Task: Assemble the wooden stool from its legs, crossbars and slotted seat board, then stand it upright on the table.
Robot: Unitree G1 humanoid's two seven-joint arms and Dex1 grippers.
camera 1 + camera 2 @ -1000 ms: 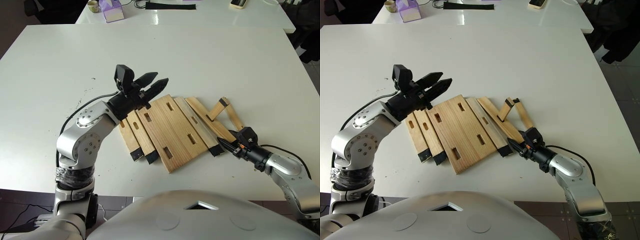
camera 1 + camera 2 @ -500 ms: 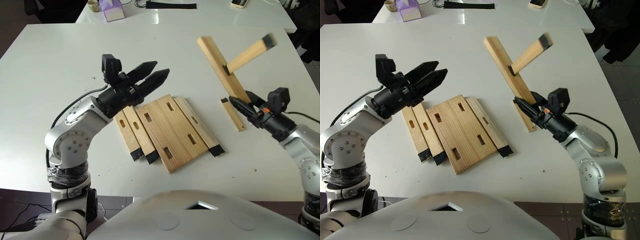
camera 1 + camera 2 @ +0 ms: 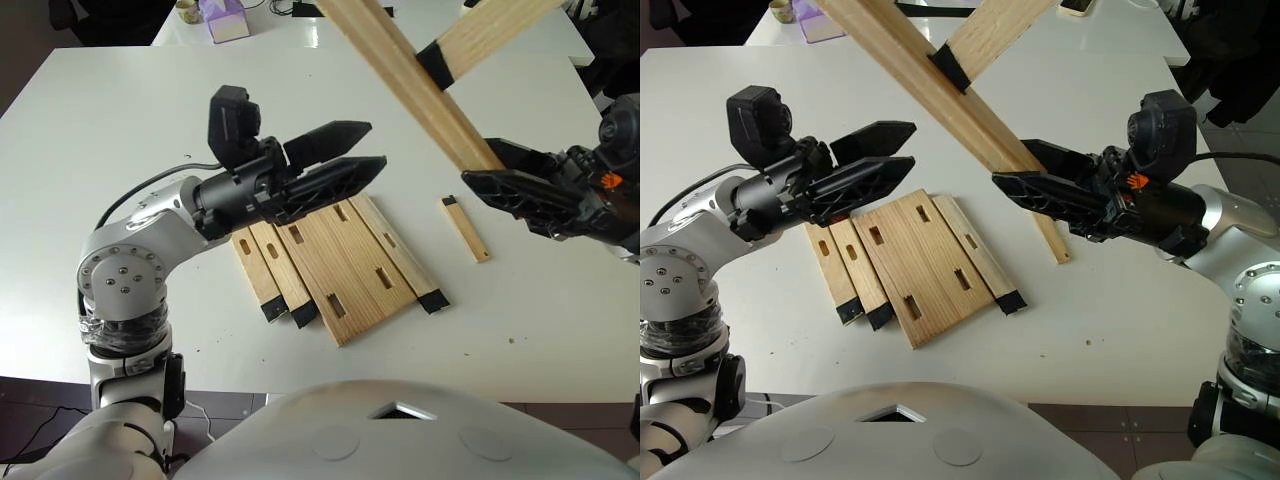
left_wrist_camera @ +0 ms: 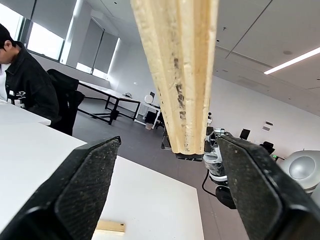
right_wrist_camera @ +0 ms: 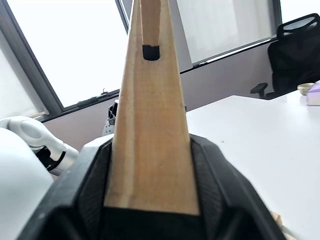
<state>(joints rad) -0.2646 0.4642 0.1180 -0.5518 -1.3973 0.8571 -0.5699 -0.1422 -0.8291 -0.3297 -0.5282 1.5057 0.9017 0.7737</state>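
Observation:
My right gripper (image 3: 1012,163) is shut on the lower end of a wooden leg (image 3: 420,80), held high over the table and slanting up to the back left. A crossbar (image 3: 490,30) with a black band sticks out of the leg near its middle. In the right wrist view the leg (image 5: 150,125) sits clamped between the fingers (image 5: 85,190). My left gripper (image 3: 375,145) is open, hovering above the parts and pointing at the leg without touching it. Flat on the table lie the slotted seat board (image 3: 340,265), two legs (image 3: 255,265) to its left and one (image 3: 400,250) to its right.
A short loose crossbar (image 3: 465,228) lies on the white table (image 3: 120,130) right of the boards. On a second table behind stand a purple box (image 3: 222,20) and a cup (image 3: 185,12).
My right gripper has lifted the leg with its crossbar higher and swung it toward the middle. My left gripper has risen and stretched out to the right toward it.

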